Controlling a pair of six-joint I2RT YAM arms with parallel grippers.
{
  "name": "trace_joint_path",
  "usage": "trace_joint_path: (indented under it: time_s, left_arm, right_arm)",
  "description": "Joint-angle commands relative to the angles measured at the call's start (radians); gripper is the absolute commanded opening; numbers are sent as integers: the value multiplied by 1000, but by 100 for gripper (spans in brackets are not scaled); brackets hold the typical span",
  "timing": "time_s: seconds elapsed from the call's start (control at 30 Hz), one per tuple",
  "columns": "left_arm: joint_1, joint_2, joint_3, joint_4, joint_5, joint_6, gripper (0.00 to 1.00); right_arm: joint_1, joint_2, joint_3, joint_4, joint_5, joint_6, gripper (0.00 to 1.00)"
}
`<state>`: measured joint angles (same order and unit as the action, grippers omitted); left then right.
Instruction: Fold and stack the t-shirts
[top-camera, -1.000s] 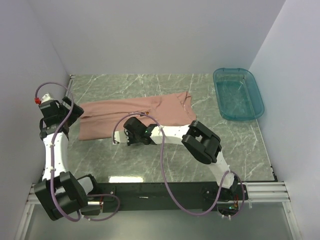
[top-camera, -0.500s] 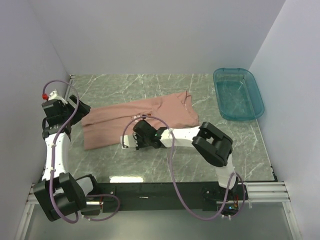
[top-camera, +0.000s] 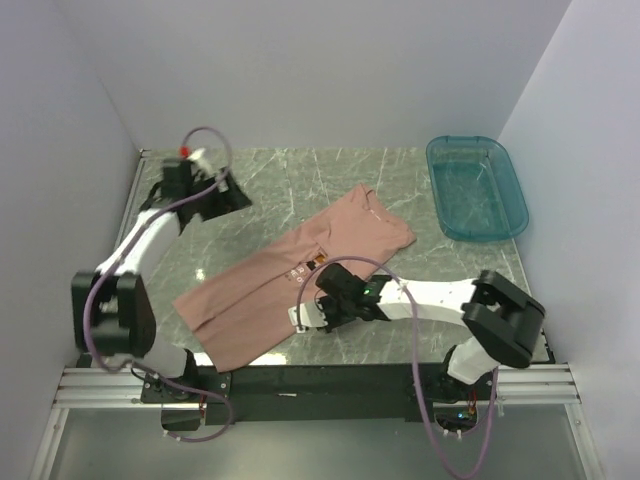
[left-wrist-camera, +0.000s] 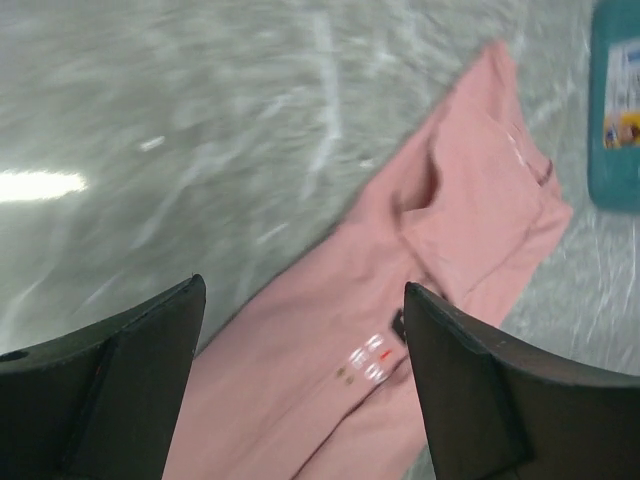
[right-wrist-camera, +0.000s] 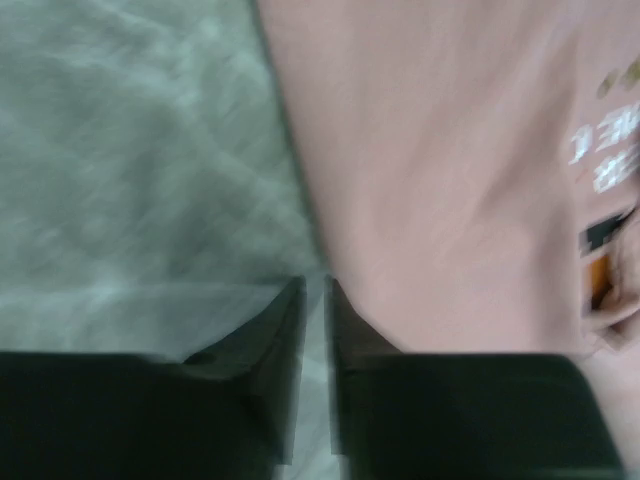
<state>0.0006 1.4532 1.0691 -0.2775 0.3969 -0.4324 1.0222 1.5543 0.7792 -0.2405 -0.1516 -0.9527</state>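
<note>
Nothing legible is coming through in any view.

- t-shirt (top-camera: 340, 235): the chest print (right-wrist-camera: 605, 150) is sitting ahead and right of the right gripper (right-wrist-camera: 315, 290). White lettering is showing as blurred pale blocks, with an orange-and-black patch just nearer the gripper. No letters are resolving.
- The same print is lying just ahead of the left gripper (left-wrist-camera: 303, 290), towards its right finger, as tiny white and red marks, too small to read.
- teal bin (left-wrist-camera: 615, 170): a white label (left-wrist-camera: 625, 105) with a small coloured picture is showing far ahead-right of the left gripper. Its wording is not making out.
</note>
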Motion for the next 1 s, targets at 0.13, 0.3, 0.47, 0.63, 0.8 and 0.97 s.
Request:
trace_joint_path:
  time_s: [0.13, 0.3, 0.47, 0.63, 0.8, 0.97]
  left_arm:
    - [-212, 395, 414, -159, -27, 90, 81]
    - [-332, 683, 739, -238, -33, 139, 80]
    - [-390, 910, 995, -322, -40, 168, 77]
    - [-416, 989, 1078, -330, -9, 188, 75]
    - [-447, 1055, 1162, -362, -61, 195, 68]
    - [-462, 1105, 1194, -391, -35, 201, 56]
  right_arm:
    - [-261, -328, 90, -339, -242, -12, 61]
    - [-555, -450, 130, -290, -334, 198, 71]
    - [-704, -494, 144, -269, -504, 370, 72]
    - [-777, -519, 103, -229, -545, 399, 72]
    - [-818, -514, 97, -235, -598, 397, 72]
    - [-841, -522, 94, -232, -618, 404, 72]
